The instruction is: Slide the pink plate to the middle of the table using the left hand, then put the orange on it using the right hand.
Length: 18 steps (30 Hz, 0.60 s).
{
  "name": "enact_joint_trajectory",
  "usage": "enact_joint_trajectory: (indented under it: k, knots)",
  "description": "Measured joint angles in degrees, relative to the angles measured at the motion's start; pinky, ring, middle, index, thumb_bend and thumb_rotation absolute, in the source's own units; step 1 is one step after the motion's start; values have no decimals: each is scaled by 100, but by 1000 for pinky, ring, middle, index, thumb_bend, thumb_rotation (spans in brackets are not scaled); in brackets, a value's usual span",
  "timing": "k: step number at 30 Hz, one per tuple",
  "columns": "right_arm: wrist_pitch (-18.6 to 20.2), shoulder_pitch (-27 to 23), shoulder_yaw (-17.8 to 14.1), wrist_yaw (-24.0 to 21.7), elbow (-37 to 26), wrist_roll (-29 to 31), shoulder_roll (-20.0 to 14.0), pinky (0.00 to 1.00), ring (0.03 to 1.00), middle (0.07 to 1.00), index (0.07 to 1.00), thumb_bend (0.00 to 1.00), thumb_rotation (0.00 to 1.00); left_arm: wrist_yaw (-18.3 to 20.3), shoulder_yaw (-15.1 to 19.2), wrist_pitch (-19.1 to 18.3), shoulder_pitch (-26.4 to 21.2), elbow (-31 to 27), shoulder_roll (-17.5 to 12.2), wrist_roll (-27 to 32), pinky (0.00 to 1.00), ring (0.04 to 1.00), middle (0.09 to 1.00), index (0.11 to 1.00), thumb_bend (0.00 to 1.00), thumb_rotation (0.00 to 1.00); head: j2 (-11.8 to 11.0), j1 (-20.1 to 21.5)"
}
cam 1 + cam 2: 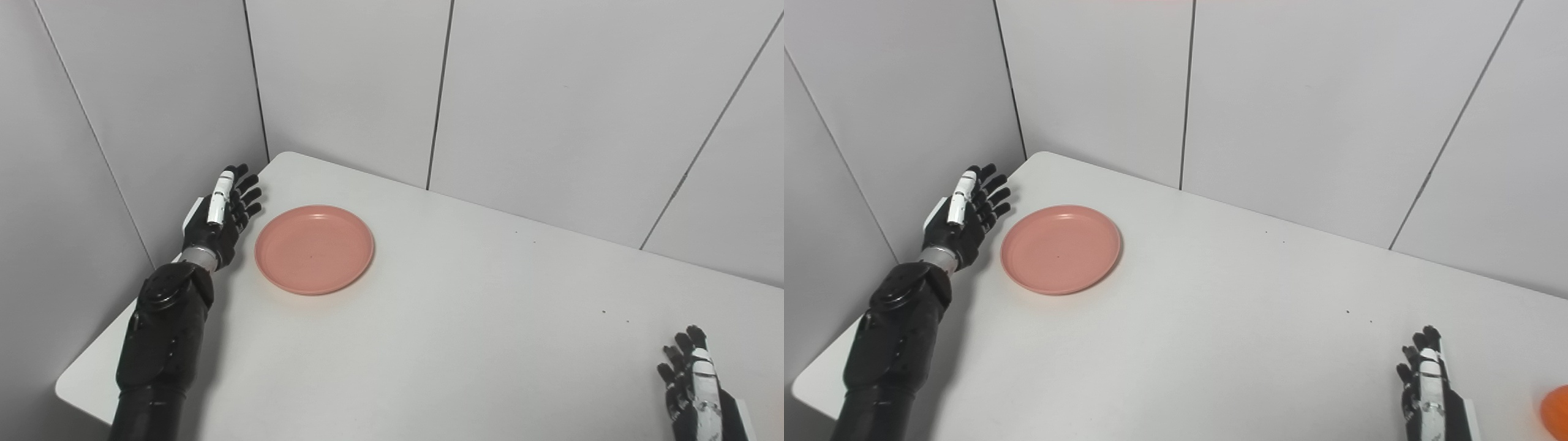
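Note:
The pink plate [314,248] lies empty on the white table [465,318], toward its far left corner. My left hand [223,211] hovers just left of the plate's rim, fingers spread and open, a small gap between them and the plate. My right hand [695,383] sits low at the table's near right, open and holding nothing. The orange [1556,410] shows only in the right eye view, cut off by the right edge, a short way right of my right hand [1427,383].
Grey wall panels close in the table at the left and the back, with the corner [266,156] just behind my left hand. The table's rounded near-left edge [67,389] lies beside my left forearm.

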State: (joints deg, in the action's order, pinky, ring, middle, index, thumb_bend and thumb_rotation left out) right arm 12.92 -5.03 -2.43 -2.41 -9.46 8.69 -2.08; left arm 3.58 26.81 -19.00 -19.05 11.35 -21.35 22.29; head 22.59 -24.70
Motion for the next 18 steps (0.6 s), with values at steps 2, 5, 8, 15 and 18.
enact_joint_trajectory:
  k: [2, 5, 8, 15, 18]
  knots:
    - [31, 0, -4, 35, -18, -1, 2, 1000, 1000, 1000, 1000, 44, 1000, 40, -15, 31, 6, 109, -4, -2, 957, 950, 953, 943, 254, 1000, 0, -9]
    - [102, 0, -14, 69, -94, -1, 3, 1000, 1000, 1000, 1000, 42, 1000, 131, -37, 243, 7, 373, -20, -9, 962, 953, 951, 939, 270, 1000, -9, -9]
    - [103, -2, -9, 69, -112, -3, -1, 1000, 1000, 1000, 1000, 38, 1000, 227, -43, 353, 6, 471, -45, 2, 965, 946, 952, 943, 316, 1000, 0, 0]
    - [107, -1, -5, 69, -113, -1, -3, 1000, 1000, 1000, 1000, 40, 1000, 398, -25, 567, 4, 735, -64, 129, 970, 951, 952, 945, 344, 1000, 9, -9]
    - [145, 0, -3, 69, -117, -1, -2, 1000, 1000, 1000, 1000, 42, 1000, 499, -45, 633, 4, 776, -69, 221, 966, 950, 950, 937, 384, 1000, 18, 9]
